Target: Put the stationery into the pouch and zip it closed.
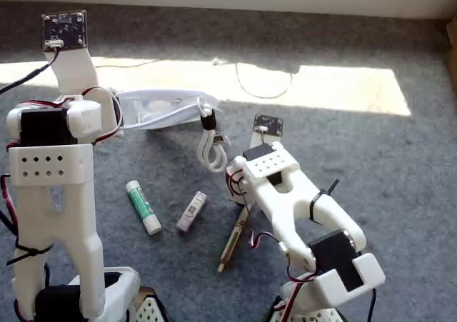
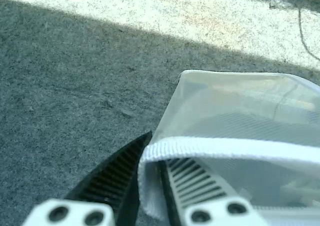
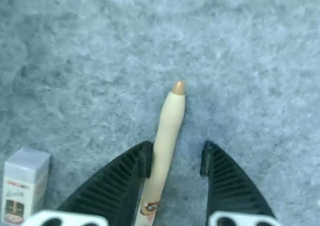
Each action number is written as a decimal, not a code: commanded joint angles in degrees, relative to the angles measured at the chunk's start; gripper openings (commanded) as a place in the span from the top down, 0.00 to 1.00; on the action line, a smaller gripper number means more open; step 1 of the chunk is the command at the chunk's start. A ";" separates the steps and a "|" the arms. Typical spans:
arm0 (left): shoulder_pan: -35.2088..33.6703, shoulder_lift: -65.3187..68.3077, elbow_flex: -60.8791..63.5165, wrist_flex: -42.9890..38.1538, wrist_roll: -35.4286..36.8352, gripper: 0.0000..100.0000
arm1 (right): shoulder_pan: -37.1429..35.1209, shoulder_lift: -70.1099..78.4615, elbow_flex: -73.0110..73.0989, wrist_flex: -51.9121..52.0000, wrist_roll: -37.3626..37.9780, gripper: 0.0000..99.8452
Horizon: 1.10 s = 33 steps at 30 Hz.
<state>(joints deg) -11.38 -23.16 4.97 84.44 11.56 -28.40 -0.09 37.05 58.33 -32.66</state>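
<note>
A white mesh pouch (image 1: 168,111) is held up over the back of the carpet, its mouth rim (image 2: 225,148) pinched by my left gripper (image 2: 156,158), which is shut on the pouch's end (image 1: 114,118). A looped white strap (image 1: 211,151) trails from the pouch's other end. A cream pen (image 3: 167,131) lies on the carpet between the fingers of my right gripper (image 3: 175,158), which is open, and it touches one finger (image 3: 125,176). From above, the pen (image 1: 232,243) sticks out under that arm's wrist. A green-and-white glue stick (image 1: 143,206) and a small eraser box (image 1: 191,211) lie left of the pen.
The eraser box (image 3: 22,186) sits close beside my right gripper's finger. A thin cable (image 1: 264,90) runs across the sunlit strip of carpet behind the pouch. Open carpet lies to the right of the right arm.
</note>
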 commanded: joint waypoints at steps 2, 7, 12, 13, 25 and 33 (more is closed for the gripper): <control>-0.48 0.66 0.40 -0.79 -0.44 0.99 | -0.31 3.12 -3.47 -1.80 -0.62 0.84; -0.48 0.66 0.48 -0.79 -0.44 0.99 | -0.04 4.00 -3.38 -1.71 -0.35 0.96; -0.48 0.66 0.48 -0.79 -0.44 0.99 | -0.04 2.68 -3.74 2.77 -0.09 0.99; -0.48 0.66 0.48 -0.79 -0.44 0.99 | -0.04 1.36 -4.35 4.00 -0.09 0.99; 1.27 0.66 0.31 -0.62 -0.44 0.99 | 0.04 -26.59 -4.79 8.04 6.59 0.99; 2.95 0.66 0.13 -0.62 -0.44 0.99 | -0.31 -44.79 -5.32 8.04 16.00 0.99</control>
<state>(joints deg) -9.19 -23.16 4.97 84.44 11.56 -28.22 -37.36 34.59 66.15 -20.44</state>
